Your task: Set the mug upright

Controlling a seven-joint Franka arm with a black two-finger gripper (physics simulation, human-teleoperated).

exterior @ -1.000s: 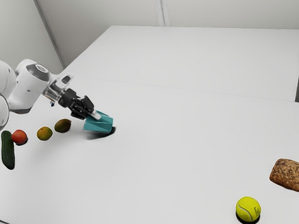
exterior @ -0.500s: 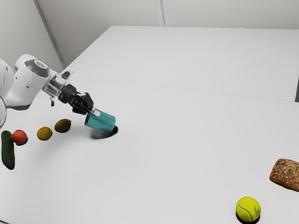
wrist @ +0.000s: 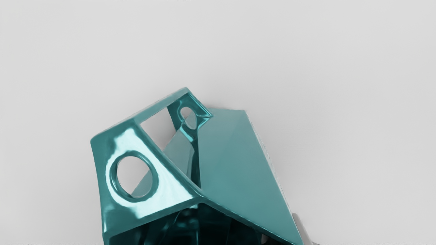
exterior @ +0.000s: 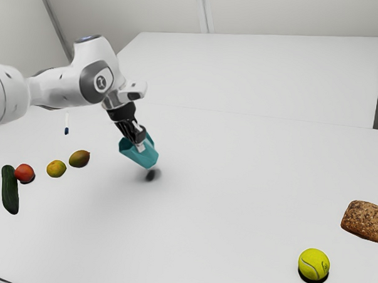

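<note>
In the exterior view my gripper (exterior: 140,145) points steeply down, holding the teal mug (exterior: 145,157) by its wall. The mug hangs above the table, its dark shadow lying apart below it. It is tilted, with the open mouth toward the exterior view's upper left and the closed end toward the lower right. The wrist view has the mug (wrist: 238,149) close up, its angular handle with round holes and part of its dark inside visible. There the gripper (wrist: 283,238) has one finger outside the wall and the other inside the mouth, mostly hidden.
On the table (exterior: 224,199), a mango (exterior: 79,158), an orange-green fruit (exterior: 56,168), a tomato (exterior: 24,173) and a cucumber (exterior: 10,190) lie at the exterior view's left. A tennis ball (exterior: 313,265) and bread (exterior: 364,220) are at its right.
My hand has swung toward the exterior view's right and turned steeper, lifting the mug higher. The mug has gone from nearly sideways to a slant with its mouth more upward.
</note>
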